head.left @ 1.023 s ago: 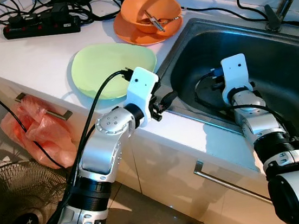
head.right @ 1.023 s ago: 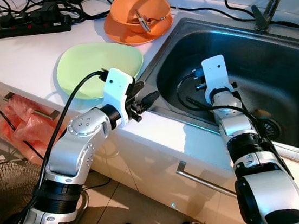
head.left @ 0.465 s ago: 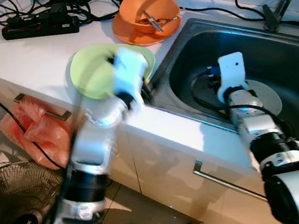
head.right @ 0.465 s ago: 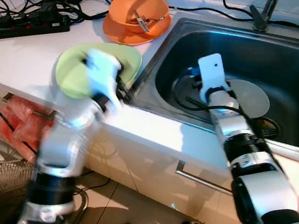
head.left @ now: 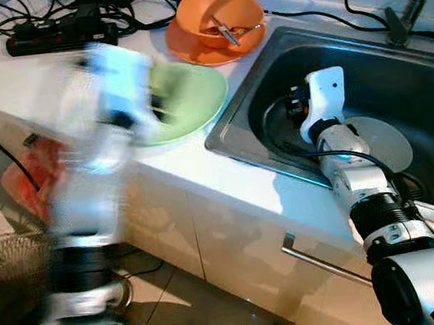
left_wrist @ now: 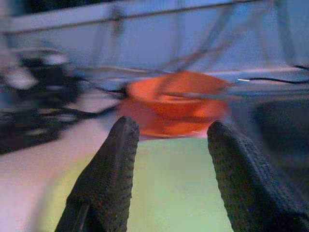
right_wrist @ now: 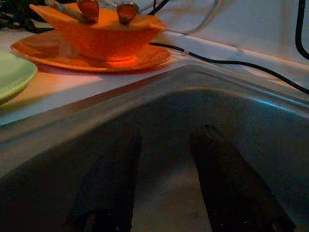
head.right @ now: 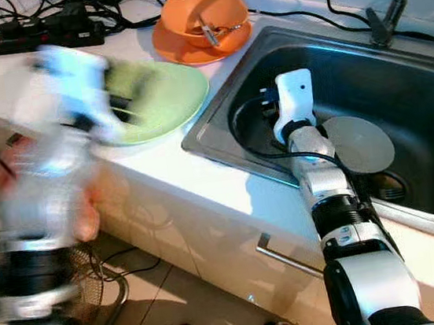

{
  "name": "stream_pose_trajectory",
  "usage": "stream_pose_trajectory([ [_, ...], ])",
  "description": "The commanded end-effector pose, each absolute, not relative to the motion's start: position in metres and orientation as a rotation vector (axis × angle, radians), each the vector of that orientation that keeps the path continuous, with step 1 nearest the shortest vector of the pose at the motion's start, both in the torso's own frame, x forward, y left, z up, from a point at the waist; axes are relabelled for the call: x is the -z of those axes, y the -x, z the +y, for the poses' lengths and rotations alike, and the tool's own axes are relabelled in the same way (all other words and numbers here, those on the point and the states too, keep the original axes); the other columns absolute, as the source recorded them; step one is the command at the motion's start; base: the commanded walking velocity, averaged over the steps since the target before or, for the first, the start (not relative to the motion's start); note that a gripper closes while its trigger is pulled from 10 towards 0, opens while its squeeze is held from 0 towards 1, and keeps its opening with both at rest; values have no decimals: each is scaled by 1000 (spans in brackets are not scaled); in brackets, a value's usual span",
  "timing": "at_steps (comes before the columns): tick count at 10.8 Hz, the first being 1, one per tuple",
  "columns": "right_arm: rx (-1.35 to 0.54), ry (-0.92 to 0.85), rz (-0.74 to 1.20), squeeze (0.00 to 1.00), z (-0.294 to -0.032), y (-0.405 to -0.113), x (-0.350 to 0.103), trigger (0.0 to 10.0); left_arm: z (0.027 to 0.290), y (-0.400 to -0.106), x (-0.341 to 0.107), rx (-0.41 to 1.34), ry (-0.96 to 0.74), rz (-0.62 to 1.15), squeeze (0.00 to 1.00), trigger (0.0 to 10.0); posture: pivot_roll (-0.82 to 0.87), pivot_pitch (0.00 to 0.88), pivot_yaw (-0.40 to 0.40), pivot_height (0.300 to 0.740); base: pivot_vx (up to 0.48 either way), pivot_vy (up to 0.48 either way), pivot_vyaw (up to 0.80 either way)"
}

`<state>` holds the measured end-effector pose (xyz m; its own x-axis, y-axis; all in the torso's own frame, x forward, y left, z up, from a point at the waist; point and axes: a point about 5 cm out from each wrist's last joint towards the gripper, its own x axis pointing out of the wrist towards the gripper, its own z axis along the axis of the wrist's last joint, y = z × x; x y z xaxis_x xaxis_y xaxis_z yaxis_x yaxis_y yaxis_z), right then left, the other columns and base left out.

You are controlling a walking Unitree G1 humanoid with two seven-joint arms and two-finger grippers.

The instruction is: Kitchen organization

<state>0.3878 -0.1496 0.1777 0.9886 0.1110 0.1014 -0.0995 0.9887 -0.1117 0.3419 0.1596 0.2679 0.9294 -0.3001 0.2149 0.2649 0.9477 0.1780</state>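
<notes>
White table beside the sink [head.left: 427, 65]: left tool [left_wrist: 169, 159] hovers open over the green plate [head.left: 185, 99]; take its near rim squarely. Right tool [right_wrist: 164, 193], open, hangs inside the sink.

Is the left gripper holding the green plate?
No. In the left wrist view the left gripper has its jaws spread apart above the green plate with nothing between them.

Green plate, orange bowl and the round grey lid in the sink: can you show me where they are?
Green plate [head.left: 193, 98], left eye view, on its bare right part.
Orange bowl [head.right: 207, 13], right eye view, on its inside wall.
Round grey lid [head.right: 361, 143], right eye view, on its flat middle.
</notes>
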Motion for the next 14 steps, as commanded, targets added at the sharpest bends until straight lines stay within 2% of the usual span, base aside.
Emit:
stream_pose_trajectory([
  [1, -117, 95, -125, 0, -149, -387, -179, 10000, 177, -337, -268, 231, -148, -249, 0, 10000, 118, 115, -24, 740, 0, 0, 0],
  [2, -120, 93, -125, 0, -148, -387, -179, 10000, 188, -335, -266, 194, -151, -235, 1000, 10000, 123, 116, -25, 740, 0, 0, 0],
  [3, -127, 92, -122, 0, -147, -387, -178, 10000, 207, -330, -260, 127, -149, -199, 1000, 10000, 125, 115, -28, 740, 0, 0, 0],
  [6, -137, 98, -118, 0, -147, -388, -178, 10000, 225, -319, -256, 85, -77, -157, 1000, 10000, 133, 121, -32, 740, 0, 0, 0],
  [7, -141, 99, -115, 0, -146, -388, -178, 10000, 227, -316, -250, 103, -34, -109, 0, 10000, 135, 123, -32, 740, 0, 0, 0],
  [9, -154, 104, -115, 0, -143, -389, -179, 10000, 224, -312, -244, 156, 102, -40, 0, 10000, 135, 123, -36, 740, 0, 0, 0],
  [14, -151, 111, -111, 0, -145, -388, -177, 10000, 231, -312, -232, 107, 251, 76, 0, 10000, 132, 124, -38, 740, 0, 0, 0],
])
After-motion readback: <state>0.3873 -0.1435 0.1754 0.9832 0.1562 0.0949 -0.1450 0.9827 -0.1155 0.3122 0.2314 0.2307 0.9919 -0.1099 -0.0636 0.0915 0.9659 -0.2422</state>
